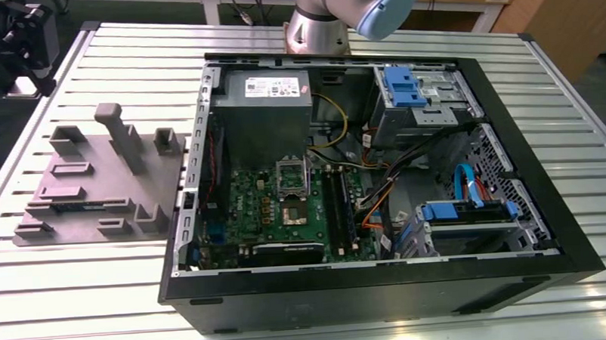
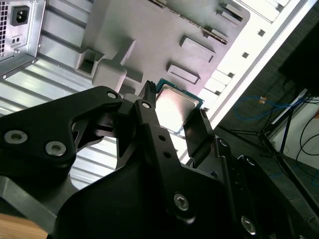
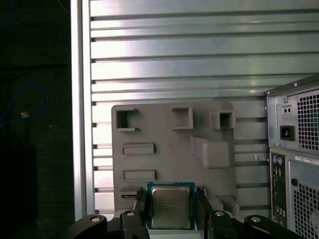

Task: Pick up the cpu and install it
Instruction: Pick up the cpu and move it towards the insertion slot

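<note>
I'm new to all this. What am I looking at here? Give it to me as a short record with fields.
Held item: the cpu, caught by two opposite edges
Gripper: gripper, fingers closed on the chip
Backdrop in both wrist views: grey tray on a slatted metal table
Beside the tray: open computer case, green motherboard exposed
Task status: cpu lifted off the tray, not installed

One cpu [image 3: 170, 206], one tray [image 1: 100, 185], one computer case [image 1: 388, 288]
</note>
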